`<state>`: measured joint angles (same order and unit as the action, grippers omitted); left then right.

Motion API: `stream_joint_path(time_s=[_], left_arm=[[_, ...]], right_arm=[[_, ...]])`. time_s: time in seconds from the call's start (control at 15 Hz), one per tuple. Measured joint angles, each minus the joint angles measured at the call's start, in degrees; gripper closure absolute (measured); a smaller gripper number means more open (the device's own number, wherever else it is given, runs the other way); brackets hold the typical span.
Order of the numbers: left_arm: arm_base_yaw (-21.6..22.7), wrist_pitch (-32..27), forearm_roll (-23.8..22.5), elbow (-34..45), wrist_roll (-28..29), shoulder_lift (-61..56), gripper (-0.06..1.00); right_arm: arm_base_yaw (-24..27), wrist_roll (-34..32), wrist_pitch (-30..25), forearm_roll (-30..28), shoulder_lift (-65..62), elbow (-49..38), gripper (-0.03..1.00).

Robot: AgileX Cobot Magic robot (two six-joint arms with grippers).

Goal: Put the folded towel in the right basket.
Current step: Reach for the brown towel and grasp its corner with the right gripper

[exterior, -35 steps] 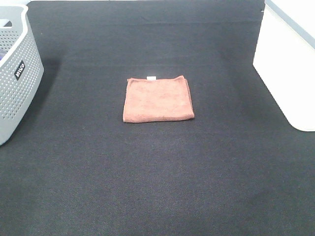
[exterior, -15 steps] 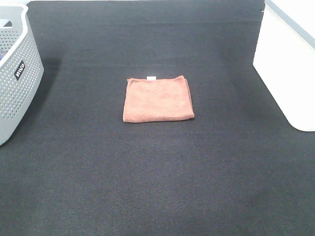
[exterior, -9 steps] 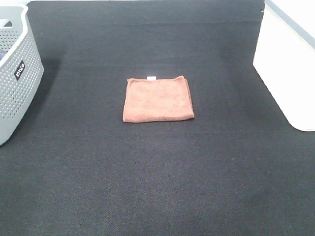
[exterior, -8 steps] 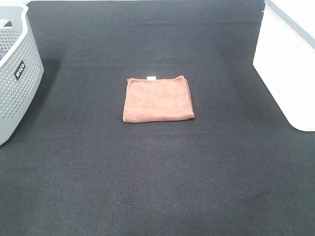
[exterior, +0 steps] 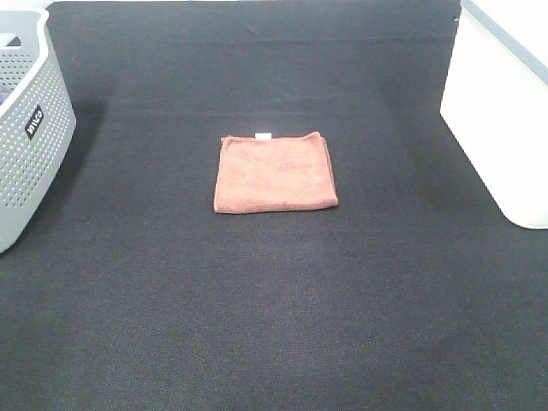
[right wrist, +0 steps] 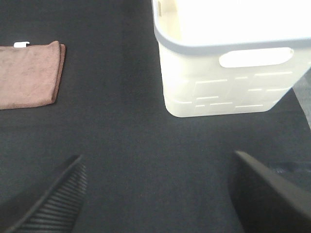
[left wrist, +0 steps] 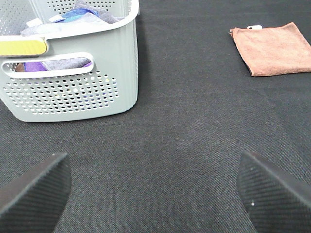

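The folded towel point(exterior: 275, 172) is a flat reddish-brown square with a small white tag at its far edge, lying on the black mat point(exterior: 274, 300) near the middle. It also shows in the left wrist view point(left wrist: 272, 48) and the right wrist view point(right wrist: 28, 74). The right basket point(exterior: 501, 111) is a large white bin at the right edge, seen in the right wrist view point(right wrist: 228, 87) too. My left gripper point(left wrist: 153, 189) is open and empty, well short of the towel. My right gripper point(right wrist: 158, 194) is open and empty, in front of the white bin. Neither arm shows in the high view.
A grey perforated basket point(exterior: 26, 128) with a black label stands at the left edge. It holds several cloths, as the left wrist view point(left wrist: 73, 73) shows.
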<state>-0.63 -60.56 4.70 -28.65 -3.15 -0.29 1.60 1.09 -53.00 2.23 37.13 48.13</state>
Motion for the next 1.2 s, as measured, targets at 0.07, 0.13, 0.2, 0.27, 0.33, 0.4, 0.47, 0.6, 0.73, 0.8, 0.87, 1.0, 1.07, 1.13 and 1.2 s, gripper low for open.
stream_joint_path(time_s=[0.07,0.13,0.2,0.27,0.33,0.4,0.47,0.6,0.73,0.8,0.87,1.0,1.07,1.13,1.2], left_arm=[[0.0,0.0,0.0,0.0,0.0,0.0,0.07],[0.0,0.0,0.0,0.0,0.0,0.0,0.07],[0.0,0.0,0.0,0.0,0.0,0.0,0.07],[0.0,0.0,0.0,0.0,0.0,0.0,0.07],[0.0,0.0,0.0,0.0,0.0,0.0,0.07],[0.0,0.0,0.0,0.0,0.0,0.0,0.07],[0.0,0.0,0.0,0.0,0.0,0.0,0.07],[0.0,0.0,0.0,0.0,0.0,0.0,0.07],[0.0,0.0,0.0,0.0,0.0,0.0,0.07],[0.0,0.0,0.0,0.0,0.0,0.0,0.07],[0.0,0.0,0.0,0.0,0.0,0.0,0.07],[0.0,0.0,0.0,0.0,0.0,0.0,0.07],[0.0,0.0,0.0,0.0,0.0,0.0,0.07],[0.0,0.0,0.0,0.0,0.0,0.0,0.07],[0.0,0.0,0.0,0.0,0.0,0.0,0.07]], right_arm=[[0.0,0.0,-0.1,0.0,4.4,3.0,0.22],[0.0,0.3,-0.9,0.0,9.2,6.3,0.23],[0.0,1.1,-1.9,0.1,13.9,9.5,0.24],[0.0,2.2,-3.9,1.3,20.1,14.4,0.24],[0.0,3.3,-4.9,3.3,24.9,18.9,0.25],[0.0,4.4,-6.1,5.7,29.5,22.5,0.25],[-0.1,5.2,-7.4,8.8,33.4,25.9,0.25],[-1.9,5.9,-9.6,12.1,40.9,32.0,0.25],[-7.4,6.0,-10.0,11.8,47.3,36.3,0.25],[-10.8,6.0,-9.8,11.8,50.3,37.8,0.25],[-14.9,5.9,-8.7,11.9,54.9,39.9,0.25],[-18.4,5.9,-7.1,13.1,60.9,41.9,0.25],[-19.1,6.0,-6.0,14.7,64.2,42.9,0.25],[-19.3,6.0,-5.5,16.5,67.3,44.0,0.25],[-19.3,6.6,-5.4,18.0,70.9,45.2,0.25]])
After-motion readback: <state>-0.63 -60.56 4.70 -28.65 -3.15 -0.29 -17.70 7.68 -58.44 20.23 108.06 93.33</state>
